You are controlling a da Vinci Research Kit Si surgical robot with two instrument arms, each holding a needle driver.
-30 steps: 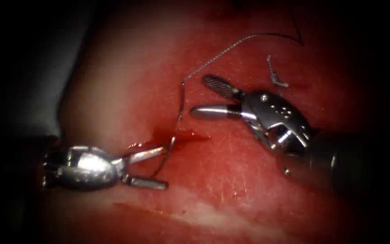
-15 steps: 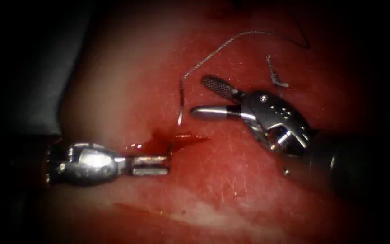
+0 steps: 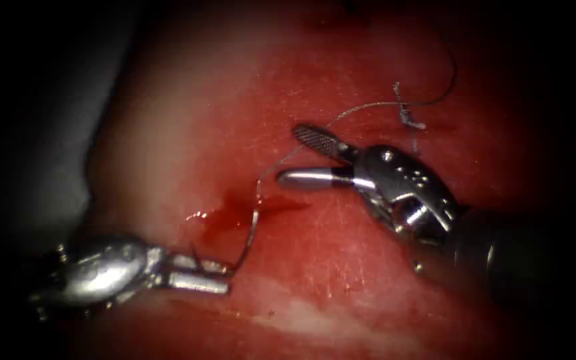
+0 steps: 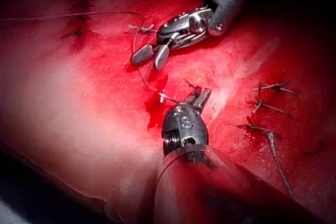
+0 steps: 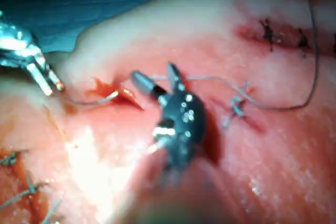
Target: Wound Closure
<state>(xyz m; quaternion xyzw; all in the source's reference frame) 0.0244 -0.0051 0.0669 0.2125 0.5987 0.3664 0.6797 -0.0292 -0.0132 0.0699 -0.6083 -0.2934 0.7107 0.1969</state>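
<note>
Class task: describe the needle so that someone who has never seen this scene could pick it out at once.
Find the red fluid pooled at the cut in the tissue. Just right of it runs the needle, down to the left tool, which holds its end. It is a stiff curve, thicker than the thread.

Curved needle (image 3: 251, 230) still passing through the tissue (image 3: 188, 133), thread (image 3: 368, 107) trailing right across it.

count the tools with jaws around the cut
2. The left tool sits lower left of the cut, jaws shut on the needle near its tip end. The right tool sits right of the cut, jaws open, holding nothing.
</note>
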